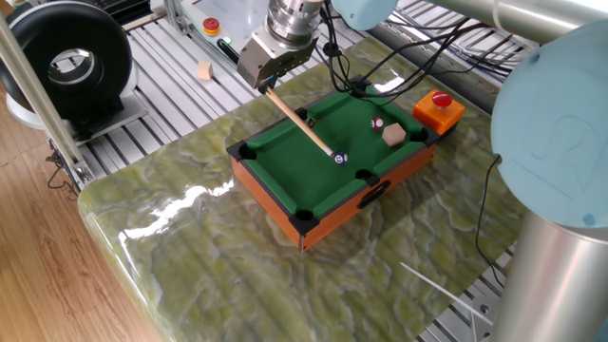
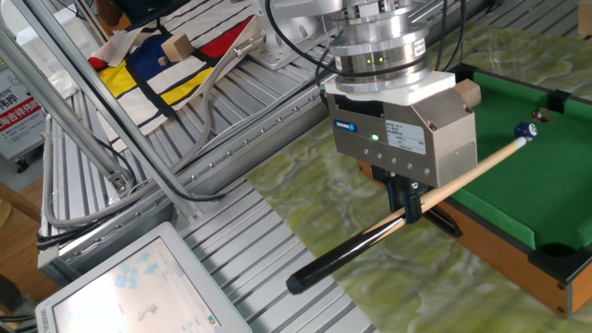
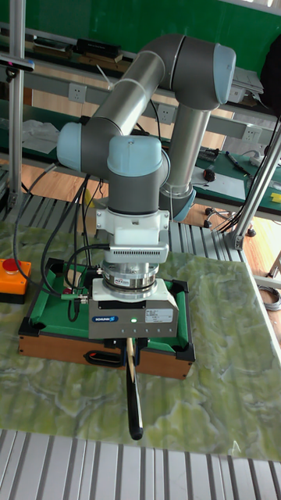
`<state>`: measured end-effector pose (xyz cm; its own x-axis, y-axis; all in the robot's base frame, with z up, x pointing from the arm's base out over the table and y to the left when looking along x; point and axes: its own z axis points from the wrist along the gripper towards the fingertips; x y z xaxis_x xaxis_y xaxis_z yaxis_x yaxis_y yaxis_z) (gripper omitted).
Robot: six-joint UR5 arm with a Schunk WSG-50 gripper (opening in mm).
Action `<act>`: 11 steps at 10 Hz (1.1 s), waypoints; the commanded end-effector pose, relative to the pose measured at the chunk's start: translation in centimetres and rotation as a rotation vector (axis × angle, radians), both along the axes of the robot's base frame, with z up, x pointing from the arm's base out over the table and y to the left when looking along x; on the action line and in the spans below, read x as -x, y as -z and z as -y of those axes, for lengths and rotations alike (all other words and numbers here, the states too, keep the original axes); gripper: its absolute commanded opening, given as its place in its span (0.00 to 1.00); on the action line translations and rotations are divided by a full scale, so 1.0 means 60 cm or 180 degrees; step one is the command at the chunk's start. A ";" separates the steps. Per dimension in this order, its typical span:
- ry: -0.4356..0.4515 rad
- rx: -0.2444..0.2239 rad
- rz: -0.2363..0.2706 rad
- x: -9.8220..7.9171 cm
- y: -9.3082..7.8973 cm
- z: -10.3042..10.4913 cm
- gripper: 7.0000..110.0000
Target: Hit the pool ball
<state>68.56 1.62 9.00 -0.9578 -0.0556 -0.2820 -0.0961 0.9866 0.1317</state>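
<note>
grey two-finger gripper [image 2: 408, 196]: jaws clamped on tan wooden cue stick with black butt [image 2: 435, 198] | gripper hangs off the near rail of the orange-walled green-felt mini pool table [image 1: 285, 214]; open felt around | tiny dark blue pool ball [image 2: 526, 131] touching cue tip, mid-felt, well apart from gripper

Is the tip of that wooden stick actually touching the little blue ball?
Touching, it seems. In the other fixed view the cue tip meets the pool ball with no green between.

Tiny dark blue pool ball [image 1: 340, 158] with white spot, on green felt near the side pocket.
</note>
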 end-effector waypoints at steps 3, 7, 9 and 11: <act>-0.0025 0.0036 0.0144 -0.020 -0.010 0.006 0.00; -0.0012 0.0015 0.0107 -0.015 -0.006 0.005 0.00; -0.0006 0.0012 0.0082 -0.012 -0.004 0.005 0.00; 0.0015 0.0005 0.0064 -0.011 0.001 0.005 0.00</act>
<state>69.22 1.27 8.99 -0.9505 -0.0668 -0.3033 -0.1061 0.9877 0.1149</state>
